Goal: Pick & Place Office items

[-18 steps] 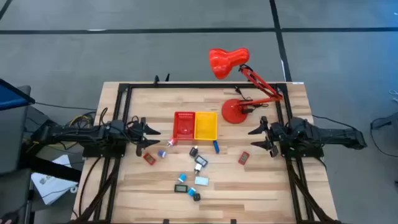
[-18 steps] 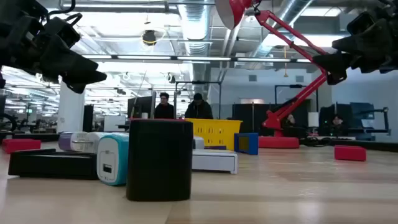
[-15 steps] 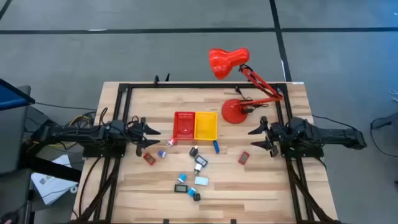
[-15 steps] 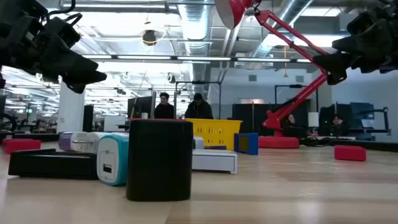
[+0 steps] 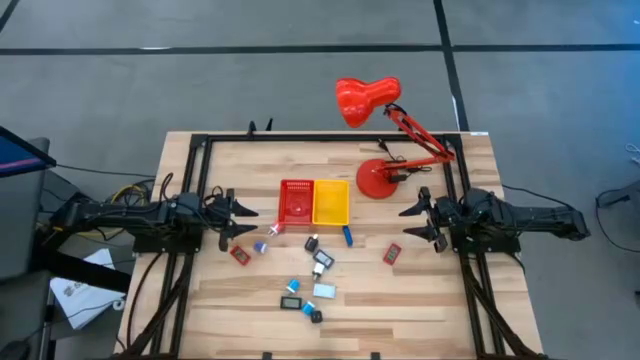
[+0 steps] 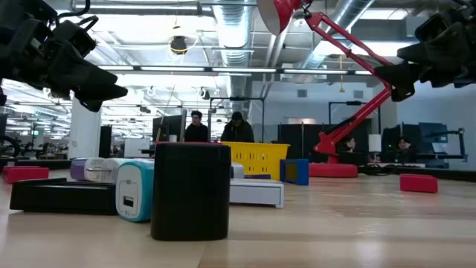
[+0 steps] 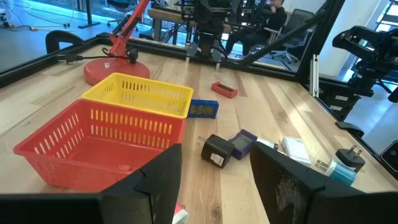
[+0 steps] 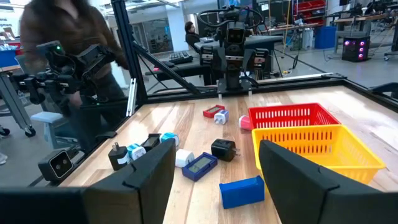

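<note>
Two dark arms wait at the sides of the slatted wooden counter [image 5: 420, 300], the left hand [image 5: 240, 222] and the right hand [image 5: 417, 220] each hovering above the wood with its two fingers parted and nothing between them. Two small square bins of ribbed plastic mesh sit side by side at the middle, touching: one red bin [image 5: 295, 202] and one yellow bin [image 5: 331, 201]. One red desk lamp [image 5: 378, 178] stands behind them on a round flat base, its jointed arm reaching to a bulbous glossy shade. The office items [image 5: 305, 266] lie scattered on the counter in front of the bins, about ten small pieces: a flat red block [image 5: 391, 254] nearest the right hand, another red piece [image 5: 240, 255] near the left hand, a narrow blue block [image 5: 348, 236] just in front of the yellow bin, a black cube-shaped plug [image 7: 217, 150], a white rectangular pad [image 7: 295, 148], and a light-blue and white charger [image 6: 134, 190] with rounded corners. In the low view a matt black block [image 6: 192, 190] stands closest. Two people [image 6: 216, 128] show in the room beyond.
</note>
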